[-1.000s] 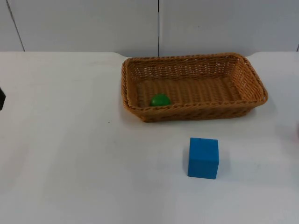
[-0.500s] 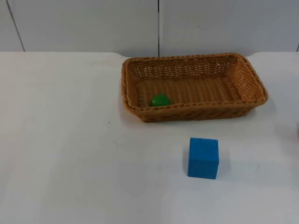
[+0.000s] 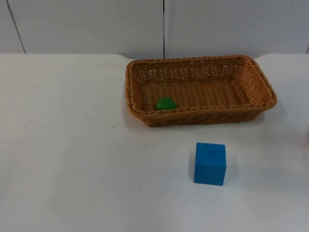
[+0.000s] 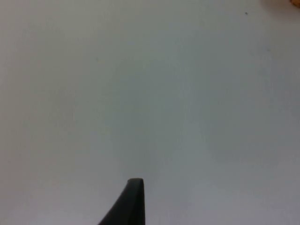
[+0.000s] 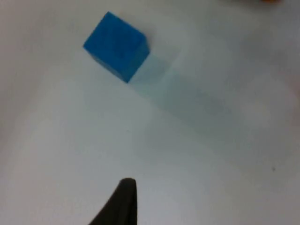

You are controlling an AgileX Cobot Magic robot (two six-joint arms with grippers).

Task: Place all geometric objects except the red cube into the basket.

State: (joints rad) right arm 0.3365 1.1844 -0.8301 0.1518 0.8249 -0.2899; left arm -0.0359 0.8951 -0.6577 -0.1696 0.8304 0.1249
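Observation:
A blue cube (image 3: 210, 163) stands on the white table in front of the wicker basket (image 3: 193, 117). Inside the basket, a green ball (image 3: 165, 103) lies against the front wall near its left end. The right wrist view has the blue cube (image 5: 117, 46) some way ahead of my right gripper (image 5: 123, 204), apart from it, with bare table between them. My left gripper (image 4: 133, 204) hangs over bare white table with nothing near it.
The grey partition wall (image 3: 164, 26) closes off the table behind the basket. Open white table (image 3: 63, 145) stretches to the left of the basket and the cube.
A dark part of the left arm at the top view's left edge one second ago has gone out of the picture. The cube, ball and basket have not moved.

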